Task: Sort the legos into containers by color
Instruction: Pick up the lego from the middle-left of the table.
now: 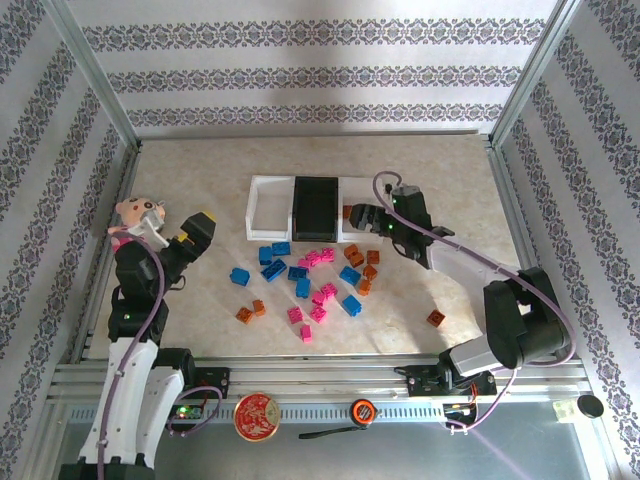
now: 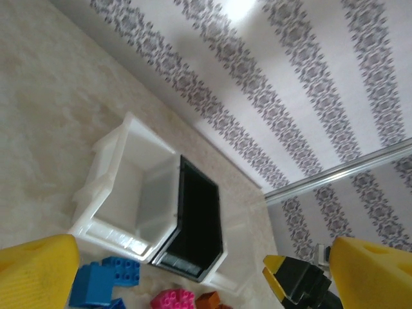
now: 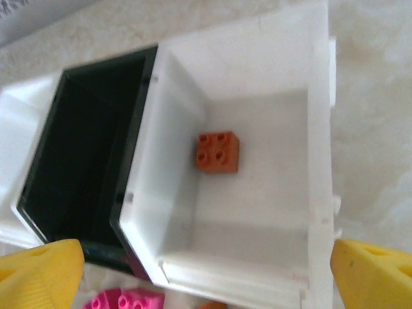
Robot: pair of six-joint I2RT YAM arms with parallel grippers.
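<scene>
Orange lego (image 3: 217, 152), flat inside right white tray (image 3: 318, 161), at 1 o'clock from loose legos (image 1: 272, 268) on tabletop (image 1: 200, 180). State: right fingers (image 3: 370, 273) apart, empty, above that tray; left fingers (image 2: 38, 270) apart, empty. Risk: crowded mixed pile; closing there may clamp two colours or scatter neighbours.

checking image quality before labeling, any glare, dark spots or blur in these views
top external: soft even light, with a bright patch high on the back wall; left wrist: glare along the top of the wall, yellow fingertips blurred up close; right wrist: white tray nearly washed out, orange brick crisp, black tray murky inside.
</scene>
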